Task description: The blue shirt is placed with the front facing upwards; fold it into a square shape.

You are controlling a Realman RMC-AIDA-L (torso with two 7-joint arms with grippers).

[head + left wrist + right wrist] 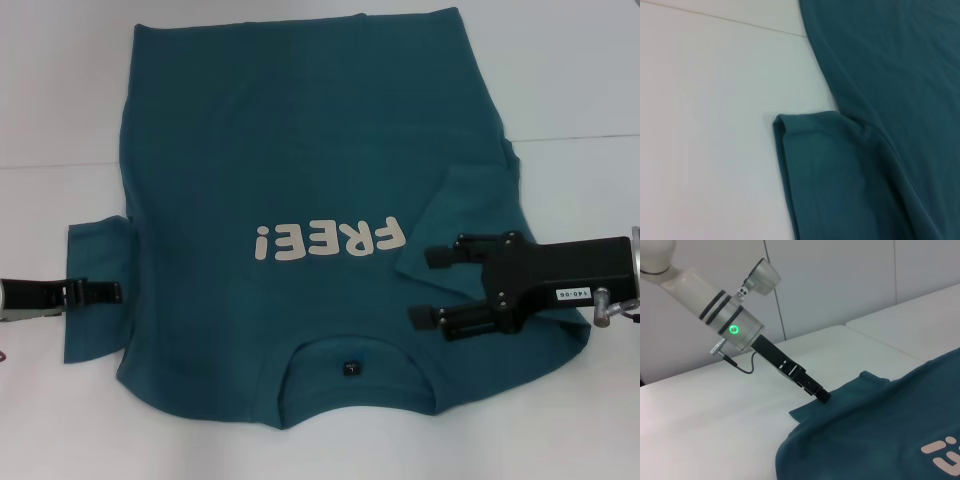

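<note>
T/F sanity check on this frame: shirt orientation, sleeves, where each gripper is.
1. The blue shirt lies with its FREE! lettering facing up. True.
2. The collar points away from the robot. False: it is on the near edge, towards the robot.
3. The right sleeve is already folded in over the shirt body. True.
4. The left sleeve is folded in too. False: it sticks out sideways on the table.
5. The right gripper is shut on the hem. False: its fingers are apart, over the shirt's right shoulder area.
6. The left gripper is at the left sleeve. True.
</note>
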